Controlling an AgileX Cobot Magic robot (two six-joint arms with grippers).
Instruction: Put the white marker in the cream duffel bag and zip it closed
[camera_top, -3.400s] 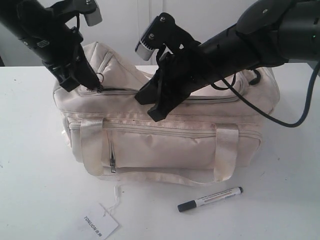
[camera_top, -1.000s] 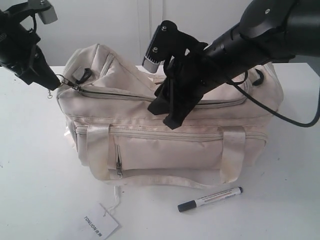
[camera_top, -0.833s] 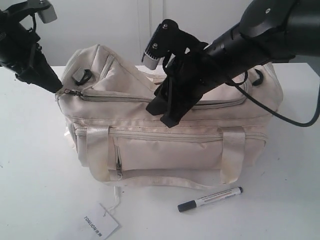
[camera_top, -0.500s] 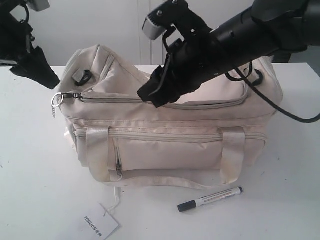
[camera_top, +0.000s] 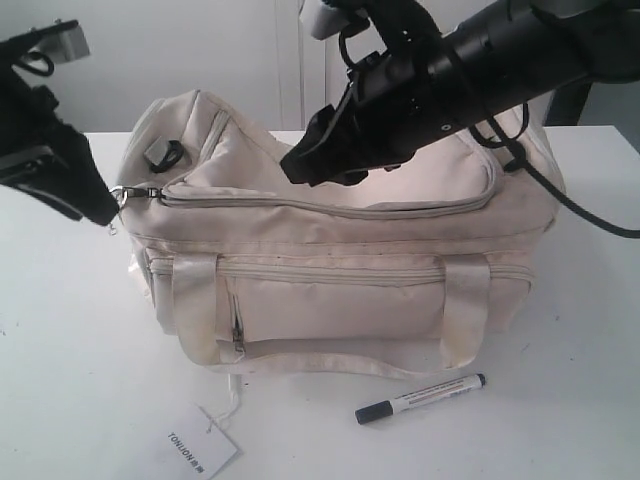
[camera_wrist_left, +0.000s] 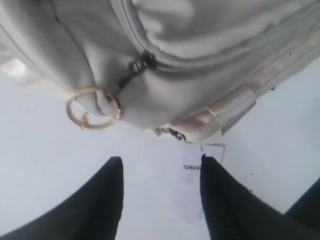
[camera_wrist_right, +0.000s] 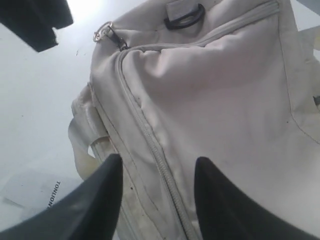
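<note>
We judge the task barely begun, since the white marker lies on the table in front of the cream duffel bag, near its front edge but apart from it, black cap pointing toward the hang tag. The top zipper looks open along the whole stretch we can see, with its slider at the end of the bag on the left arm's side and the gold ring pull hanging loose against the fabric. If that reading is right, most of the task is left to do: lift the marker, drop it inside, and run the zipper closed. The left gripper has its jaws well apart with only bare table between them. The ring sits just ahead of the fingertips, close by but not touching them, so this gripper holds nothing. The right gripper is partly open and hangs over the top panel of the bag, beside the zipper line, with cream cloth showing between its fingers. We see nothing gripped there, and we cannot tell whether the tips brush the fabric. Neither gripper is anywhere near the marker.
</note>
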